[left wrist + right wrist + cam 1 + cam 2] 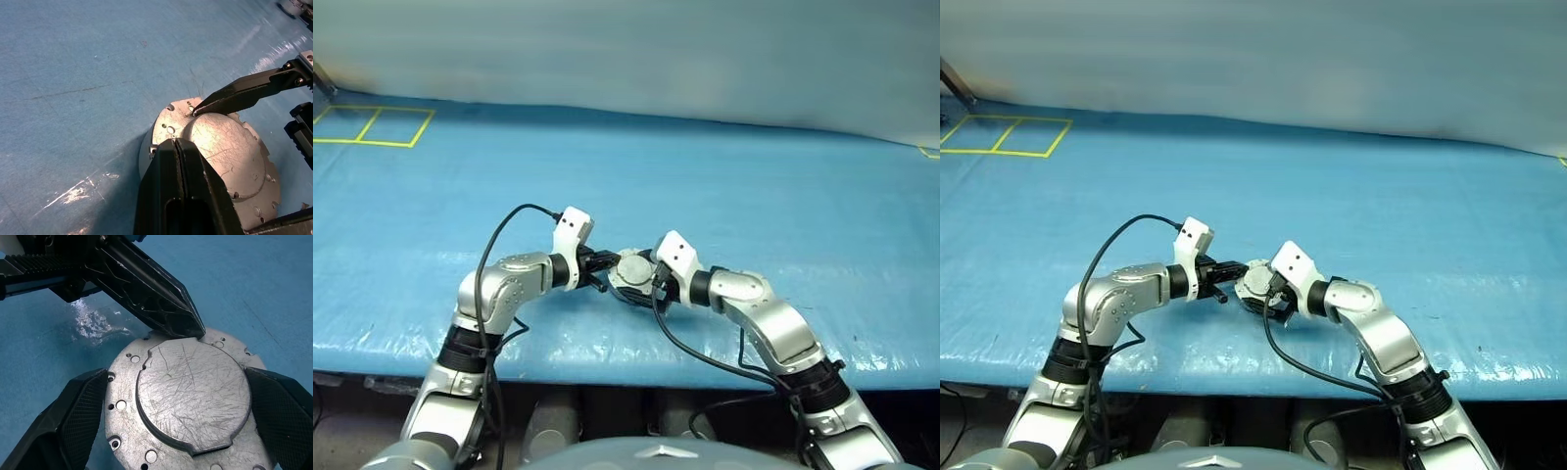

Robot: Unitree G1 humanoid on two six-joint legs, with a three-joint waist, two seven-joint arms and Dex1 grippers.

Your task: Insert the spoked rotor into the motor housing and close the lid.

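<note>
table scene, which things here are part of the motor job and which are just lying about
Part of the job:
- lid, plain scratched face showing, closed over the motor housing
- left gripper, jaws shut, tips at the lid's rim
- right gripper, jaws spread on either side of the lid

Just lying about:
- blue table cover
- yellow tape squares

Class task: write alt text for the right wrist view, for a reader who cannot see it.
A round grey metal lid, its scratched plain face showing and small holes around its notched edge, sits between the two wide-spread black fingers of the right tool. The shut tip of the left tool presses on the lid's far rim, above a blue table cover.
</note>
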